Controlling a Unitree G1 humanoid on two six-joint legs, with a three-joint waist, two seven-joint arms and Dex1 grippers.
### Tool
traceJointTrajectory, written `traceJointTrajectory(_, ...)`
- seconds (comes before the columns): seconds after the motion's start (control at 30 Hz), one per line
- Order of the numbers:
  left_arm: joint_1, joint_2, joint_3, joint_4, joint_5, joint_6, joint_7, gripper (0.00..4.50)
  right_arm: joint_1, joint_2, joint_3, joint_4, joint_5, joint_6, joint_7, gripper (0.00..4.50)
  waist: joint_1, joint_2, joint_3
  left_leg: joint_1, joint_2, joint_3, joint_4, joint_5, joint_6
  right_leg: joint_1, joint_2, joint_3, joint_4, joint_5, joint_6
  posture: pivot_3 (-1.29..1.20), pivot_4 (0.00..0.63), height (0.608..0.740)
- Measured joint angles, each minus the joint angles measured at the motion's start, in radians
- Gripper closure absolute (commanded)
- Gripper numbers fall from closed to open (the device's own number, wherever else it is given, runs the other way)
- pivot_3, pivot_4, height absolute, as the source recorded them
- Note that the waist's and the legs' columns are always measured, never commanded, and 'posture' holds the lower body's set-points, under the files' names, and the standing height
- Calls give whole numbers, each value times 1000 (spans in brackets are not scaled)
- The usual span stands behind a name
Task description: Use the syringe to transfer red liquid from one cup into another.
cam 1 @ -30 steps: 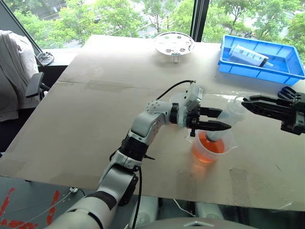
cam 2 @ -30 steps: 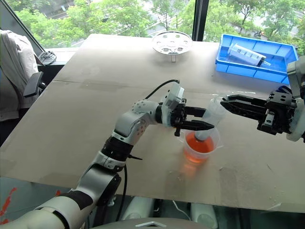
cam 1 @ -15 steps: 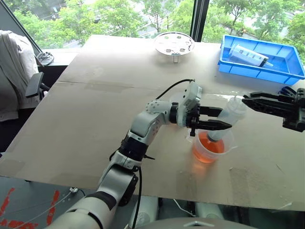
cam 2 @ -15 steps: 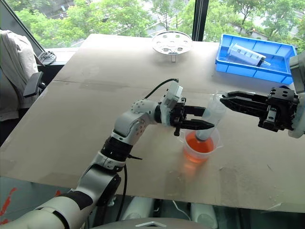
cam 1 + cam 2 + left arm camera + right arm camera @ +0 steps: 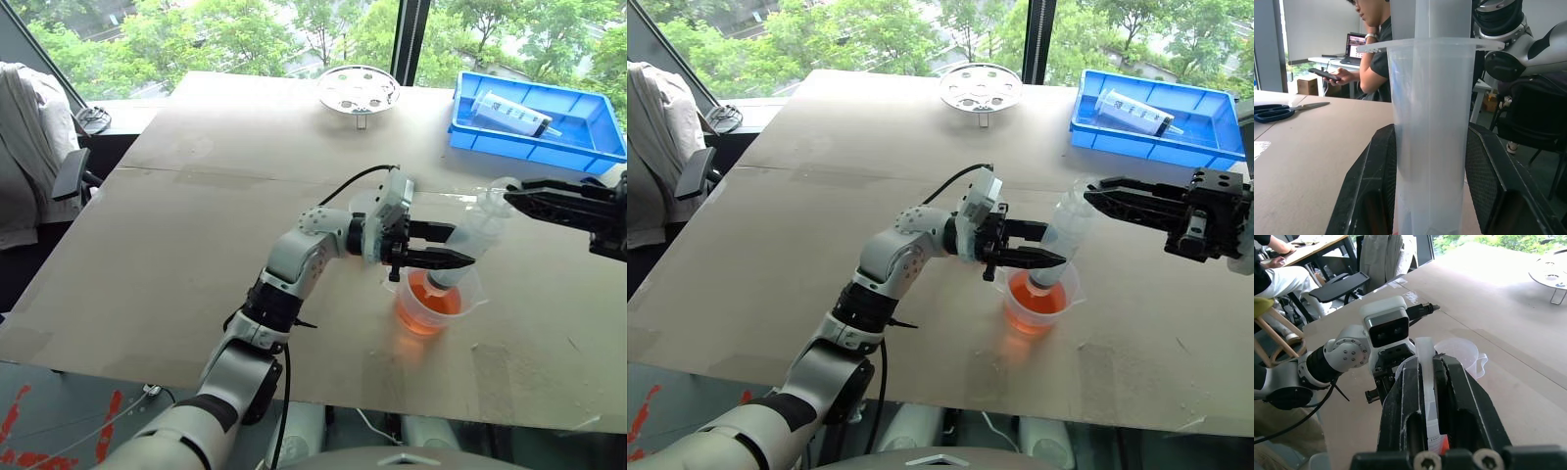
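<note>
Our left gripper (image 5: 439,247) is clamped around the barrel of the syringe (image 5: 468,245), which leans with its tip down in the red liquid (image 5: 427,300) of the beaker (image 5: 468,307). Our right gripper (image 5: 516,196) pinches the syringe's plunger end from the right. The small cup (image 5: 1462,354) stands just behind the beaker on the table (image 5: 196,235).
</note>
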Motion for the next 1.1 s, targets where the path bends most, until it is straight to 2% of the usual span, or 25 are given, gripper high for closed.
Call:
traceJointTrajectory(0.33,0,4,-8,0,9,-6,0,3121,0,1,0,0,-9,1,7,4458,0,0,0,0,0,0,0,0,0,0,0,0,0,0,0,0,150,740)
traceJointTrajectory(0.5,1,-5,-2,-1,7,-14,4,3121,0,22,-4,-19,-96,-32,86,4458,0,0,0,0,0,0,0,0,0,0,0,0,0,0,0,0,150,740)
traceJointTrajectory(0.67,0,-25,14,-17,-15,27,28,3121,64,58,-49,-24,-275,-136,216,2385,1,0,0,0,0,0,0,0,0,0,0,-1,0,0,0,0,150,740)
traceJointTrajectory(0.73,0,-32,22,-29,-40,58,42,3121,102,88,-70,-27,-315,-157,238,1413,1,0,0,0,0,0,0,0,0,0,0,0,0,0,0,0,150,740)
traceJointTrajectory(0.77,-1,-31,29,-41,-52,76,49,3121,114,107,-84,-25,-321,-167,241,763,0,0,0,0,0,0,0,0,0,0,0,0,0,0,0,0,150,740)
traceJointTrajectory(0.8,-2,-32,39,-50,-62,89,56,3121,124,115,-98,-23,-323,-170,242,520,0,1,0,0,0,0,0,0,0,0,0,0,0,0,0,0,150,740)
traceJointTrajectory(0.83,-4,-35,54,-59,-79,102,63,3121,142,118,-111,-23,-324,-170,244,55,0,1,0,0,0,0,0,0,0,0,0,0,1,0,0,0,150,740)
traceJointTrajectory(0.97,-40,-53,127,-89,-157,181,126,3121,195,146,-172,-30,-303,-168,268,55,0,1,0,0,0,-1,1,0,0,0,1,-1,1,0,0,0,150,740)
traceJointTrajectory(1.1,-105,-82,261,-93,-289,316,283,3121,202,186,-207,-33,-226,-169,210,55,-2,0,0,0,0,0,2,0,0,0,1,0,1,0,1,0,150,740)
